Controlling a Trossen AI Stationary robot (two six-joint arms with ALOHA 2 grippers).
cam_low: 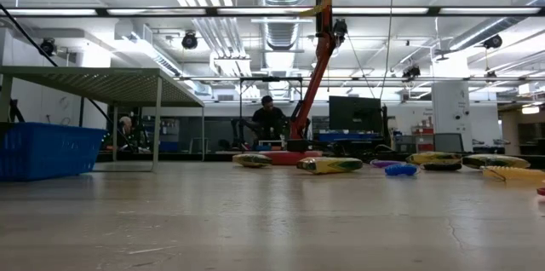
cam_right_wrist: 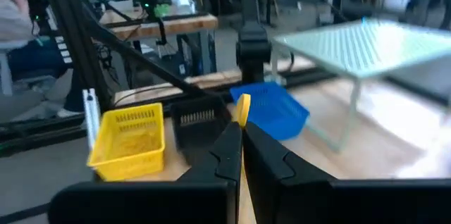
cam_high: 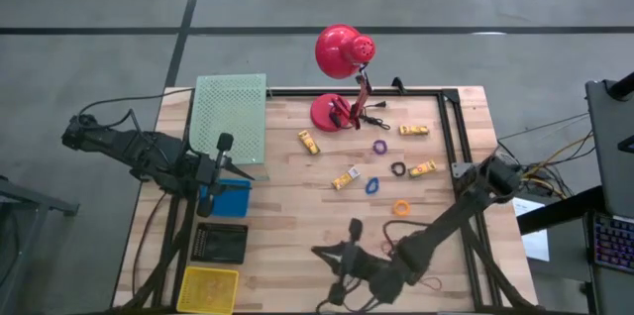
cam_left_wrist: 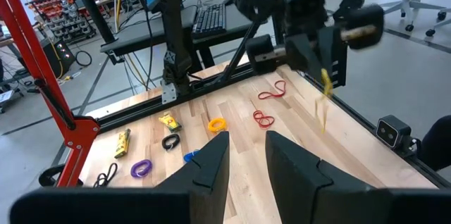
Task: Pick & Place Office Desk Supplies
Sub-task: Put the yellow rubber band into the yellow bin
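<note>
right gripper [cam_right_wrist: 239,131]: your right arm reaches across the near edge of the table; its fingers are pressed together on a thin yellow rubber band [cam_right_wrist: 242,109] — part of it sticks up above the fingertips, and the left wrist view shows it dangling below.
left gripper [cam_left_wrist: 246,155]: you have it over the left side of the table by the blue bin [cam_high: 226,198], fingers a little apart, nothing between them.
yellow pieces: you can count 4 on the wood in front of and to the right of the red desk lamp [cam_high: 342,52] — 1 near the lamp base [cam_high: 309,142], 1 at mid-table [cam_high: 345,178], 2 nearer the right rail [cam_high: 414,130].
rings: purple [cam_high: 379,146], black [cam_high: 398,168], blue [cam_high: 372,185] and orange [cam_high: 401,207], all lying apart from each other among the yellow pieces.
red rubber bands [cam_left_wrist: 272,91]: you see them flat on the wood near the right arm.
containers: yellow basket [cam_right_wrist: 129,141] and black tray [cam_high: 221,243] sit just beside each other near the table's left front, by the blue bin.
green mesh shelf [cam_high: 229,117]: stands at the left rear.
</note>
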